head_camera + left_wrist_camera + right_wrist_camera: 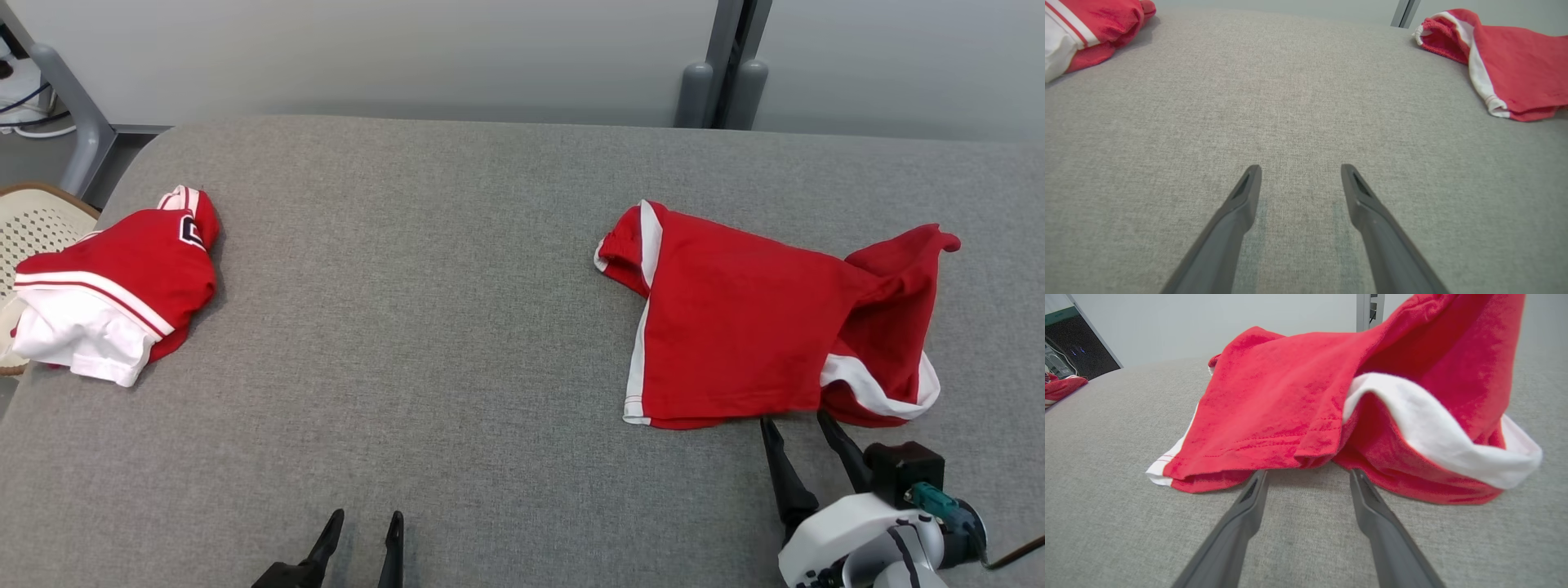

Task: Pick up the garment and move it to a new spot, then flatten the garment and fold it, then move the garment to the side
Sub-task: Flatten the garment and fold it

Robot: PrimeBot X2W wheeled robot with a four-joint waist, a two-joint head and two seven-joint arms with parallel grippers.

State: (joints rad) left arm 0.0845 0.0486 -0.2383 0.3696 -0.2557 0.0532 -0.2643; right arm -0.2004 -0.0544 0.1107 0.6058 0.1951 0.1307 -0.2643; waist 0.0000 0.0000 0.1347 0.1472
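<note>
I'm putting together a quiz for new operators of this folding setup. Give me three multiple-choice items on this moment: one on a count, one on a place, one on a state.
1. How many red-and-white garments lie on the grey table?
A. one
B. two
C. three

2. Where are the fingertips of the right gripper?
A. at the table's far edge
B. at the near hem of the right garment
C. over the table's middle

3. What state is the left gripper in?
A. shut on cloth
B. shut and empty
C. open over bare table

Answers:
1 B: the left garment and the right garment lie far apart.
2 B: in the right wrist view both fingertips reach the red hem.
3 C: its fingers stand apart with only grey cloth between them.
</note>
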